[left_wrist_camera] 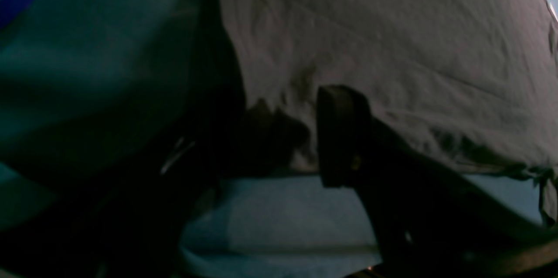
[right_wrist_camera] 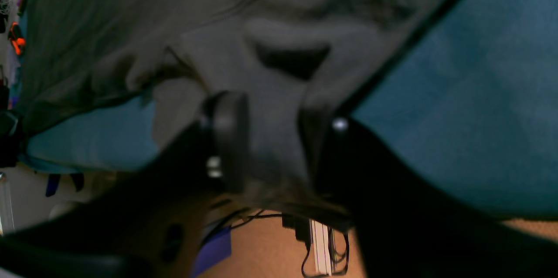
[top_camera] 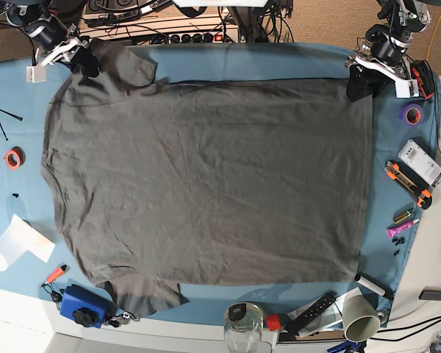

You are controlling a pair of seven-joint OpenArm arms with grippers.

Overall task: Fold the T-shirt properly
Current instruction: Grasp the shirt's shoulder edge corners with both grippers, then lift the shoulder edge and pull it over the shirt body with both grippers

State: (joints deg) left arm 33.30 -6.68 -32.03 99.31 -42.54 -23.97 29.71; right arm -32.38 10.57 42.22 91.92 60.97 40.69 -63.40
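T-shirt (top_camera: pixel 206 184) lay flat, unfolded, on tablecloth (top_camera: pixel 279 62); no fold made. Right gripper (right_wrist_camera: pixel 272 138) straddled sleeve fabric, jaws partly closed. Left gripper (left_wrist_camera: pixel 279 138) stood open at hem corner, nothing held.

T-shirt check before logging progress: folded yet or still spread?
Spread: the T-shirt lies flat in one layer on the tablecloth, both sleeves out.
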